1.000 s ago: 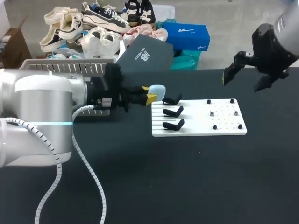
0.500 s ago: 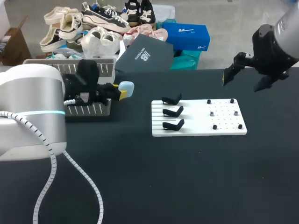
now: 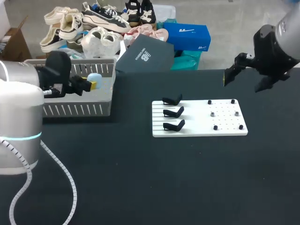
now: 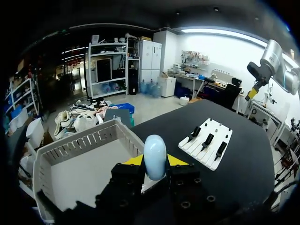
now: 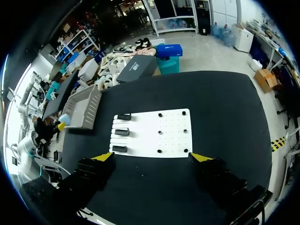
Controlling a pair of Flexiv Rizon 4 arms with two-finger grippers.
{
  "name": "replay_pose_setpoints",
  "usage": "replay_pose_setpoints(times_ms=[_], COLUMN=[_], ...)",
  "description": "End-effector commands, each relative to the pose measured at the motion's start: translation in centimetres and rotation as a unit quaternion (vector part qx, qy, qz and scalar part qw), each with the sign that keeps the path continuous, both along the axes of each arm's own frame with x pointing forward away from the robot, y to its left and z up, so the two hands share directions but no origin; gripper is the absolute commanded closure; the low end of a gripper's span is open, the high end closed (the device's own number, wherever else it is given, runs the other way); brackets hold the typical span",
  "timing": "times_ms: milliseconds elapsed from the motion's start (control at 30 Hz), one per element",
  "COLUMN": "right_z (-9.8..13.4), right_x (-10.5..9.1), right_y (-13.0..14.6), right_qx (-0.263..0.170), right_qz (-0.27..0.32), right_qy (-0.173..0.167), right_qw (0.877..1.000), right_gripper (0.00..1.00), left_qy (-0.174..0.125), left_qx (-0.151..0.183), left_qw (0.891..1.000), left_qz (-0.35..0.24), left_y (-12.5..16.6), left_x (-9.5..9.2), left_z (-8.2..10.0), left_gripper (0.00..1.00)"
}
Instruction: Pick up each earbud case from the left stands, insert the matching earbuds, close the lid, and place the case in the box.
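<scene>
A light blue earbud case [image 3: 94,78], lid closed, sits between the yellow tips of my left gripper [image 3: 92,84], which is shut on it above the right end of the white slatted box [image 3: 75,110]. The left wrist view shows the case [image 4: 154,159] upright in the gripper [image 4: 154,162], over the box's near corner [image 4: 125,133]. Three black stands [image 3: 173,112] on the white board [image 3: 225,129] carry nothing. My right gripper [image 3: 244,82] hangs open, high over the table's far right; in its own view the gripper [image 5: 151,157] is spread wide above the board [image 5: 154,140].
The board's right part has several small black pegs [image 3: 215,127] and two silver studs [image 3: 212,113]. The box stands at the table's back left edge. Bare black tabletop [image 3: 187,178] stretches in front of the board.
My left arm has swung left with the blue case, from beside the top stand to above the white box. The right arm has not moved.
</scene>
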State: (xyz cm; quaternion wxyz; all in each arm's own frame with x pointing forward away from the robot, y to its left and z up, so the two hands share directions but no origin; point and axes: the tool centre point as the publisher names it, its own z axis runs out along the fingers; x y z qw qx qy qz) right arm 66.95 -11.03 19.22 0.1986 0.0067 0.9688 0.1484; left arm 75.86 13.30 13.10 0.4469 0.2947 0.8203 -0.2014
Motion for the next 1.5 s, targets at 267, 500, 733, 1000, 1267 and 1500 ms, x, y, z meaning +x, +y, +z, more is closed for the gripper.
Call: replay_pose_setpoints(times_ms=[267, 500, 733, 1000, 1267, 1500], right_z=[0.0, 0.0, 0.0, 0.0, 0.0, 0.0], right_x=[-0.4, -0.4, -0.4, -0.4, -0.4, -0.4], right_y=[0.0, 0.0, 0.0, 0.0, 0.0, 0.0], right_qx=[-0.001, -0.001, -0.001, -0.001, -0.001, -0.001], right_qz=[-0.004, -0.004, -0.004, -0.004, -0.004, -0.004], right_qy=[-0.005, -0.005, -0.005, -0.005, -0.005, -0.005], right_qw=[1.000, 1.000, 1.000, 1.000, 1.000, 1.000], right_gripper=[0.00, 0.00, 0.00, 0.00, 0.00, 0.00], left_qy=[-0.061, -0.054, -0.059, -0.083, -0.062, -0.035], left_qx=[0.064, 0.066, 0.067, 0.033, -0.050, -0.068], left_qw=[0.985, 0.988, 0.992, 0.996, 0.994, 0.988], left_qz=[0.146, 0.126, 0.093, 0.012, -0.076, -0.137], left_y=[2.2, 3.1, 2.6, -1.0, -4.8, -7.9], left_x=[3.8, 7.6, 9.7, 7.1, 2.1, -1.0], left_z=[-0.9, -1.6, -1.7, -0.3, 0.5, 0.0], left_gripper=[1.00, 0.92, 0.00, 0.00, 0.00, 0.00])
